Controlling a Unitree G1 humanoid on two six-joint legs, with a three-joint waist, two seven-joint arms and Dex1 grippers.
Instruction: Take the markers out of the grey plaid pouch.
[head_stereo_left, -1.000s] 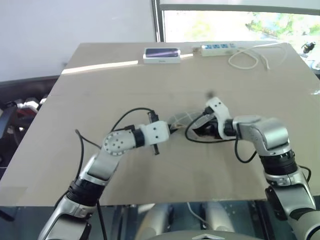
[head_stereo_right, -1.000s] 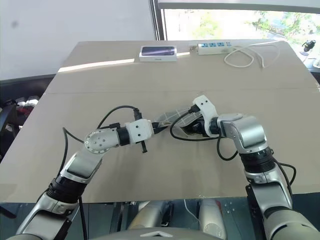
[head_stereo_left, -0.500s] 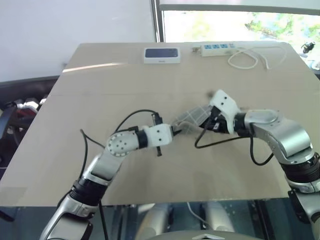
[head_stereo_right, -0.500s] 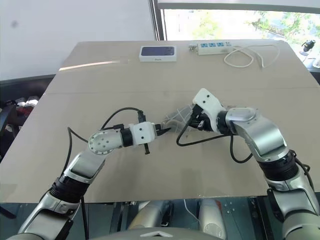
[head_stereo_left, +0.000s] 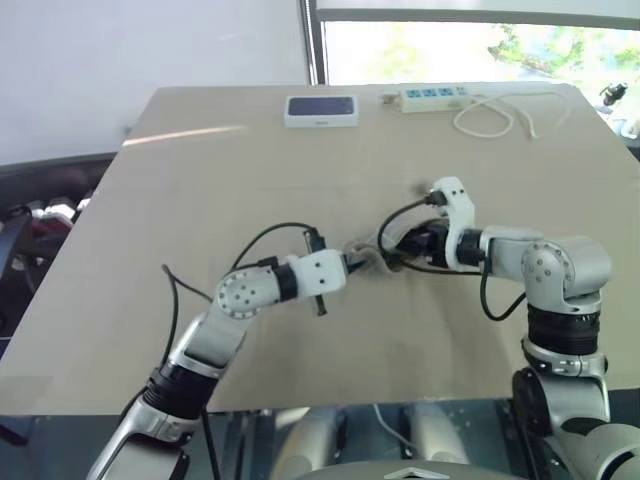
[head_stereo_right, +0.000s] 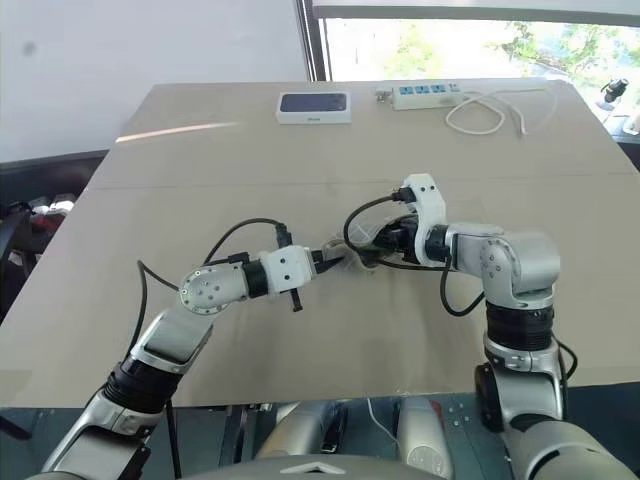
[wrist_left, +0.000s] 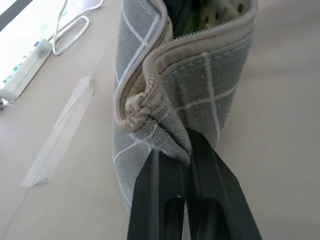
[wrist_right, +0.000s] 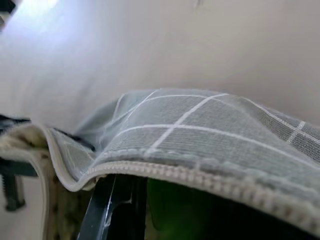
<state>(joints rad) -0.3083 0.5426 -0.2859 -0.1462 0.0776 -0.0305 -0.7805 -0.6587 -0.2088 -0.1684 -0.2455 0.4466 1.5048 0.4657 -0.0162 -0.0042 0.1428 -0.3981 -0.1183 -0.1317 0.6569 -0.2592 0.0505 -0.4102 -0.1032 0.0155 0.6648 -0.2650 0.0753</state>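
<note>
The grey plaid pouch (wrist_left: 200, 80) sits mid-table, bunched up betw the robot's two hands, roughly centre of the tan table (head_stereo_left: 200, 180). In the head views it's mostly hidden, just a small crumpled grey bit (head_stereo_left: 368, 252) showing right where the hands meet.

Left hand (wrist_left: 186, 150): fingers together, clamped on the corner/end of the pouch, right by the zipper end where the fabric folds over itself. The wrist cam shows the two black fingers pinching that grey fabric w/ the pale grid lines, zipper edge curling just above them.

Right hand (head_stereo_right: 378, 238) comes in from the other side, pointing toward the left hand and angled down a bit. Its wrist cam looks straight at the pouch mouth: zipper edge (wrist_right: 200, 172) arches over, w/ a black finger (wrist_right: 117, 207) under the fabric lip, so it's in the opening. Something green (wrist_right: 180, 210) sits just inside next to that finger, prob a marker end but can't say for sure. Fingers look partly apart; can't tell if they're actually gripping anything in there.

No markers lying out on the table that can be made out; pouch is open at the top, w/ a dark/green bit (wrist_left: 185, 20) peeking out in the left wrist cam.

Far edge of table: white device w/ dark screen (head_stereo_left: 322, 108) and a white power strip (head_stereo_left: 436, 96) w/ its coiled cord (head_stereo_left: 500, 115), well apart from the pouch.
</note>
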